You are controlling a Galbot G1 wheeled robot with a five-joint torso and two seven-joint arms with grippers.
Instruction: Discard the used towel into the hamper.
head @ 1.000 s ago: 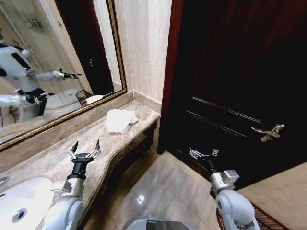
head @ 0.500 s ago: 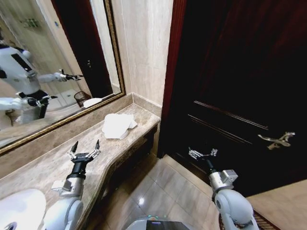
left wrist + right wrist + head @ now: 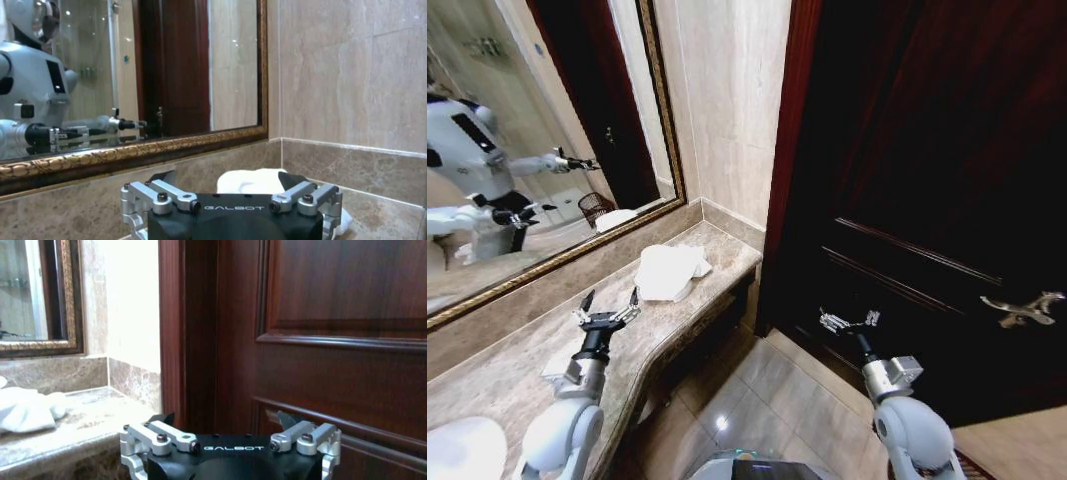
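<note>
The left tool (image 3: 232, 187) hides the towel's (image 3: 252, 181) lower part, and the sink (image 3: 462, 450) is cut off.

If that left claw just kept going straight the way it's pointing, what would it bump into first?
Most likely the crumpled white towel on the marble counter. The left gripper hovers open above the counter, aimed at the towel, with bare stone between them. Depth is hard to judge; it might pass just over.

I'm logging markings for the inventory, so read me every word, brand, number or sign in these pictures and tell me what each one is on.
"GALBOT" on the black body of the left gripper, left wrist view.
"GALBOT" on the black body of the right gripper, right wrist view.
The towel, counter, mirror and door carry no readable text.
</note>
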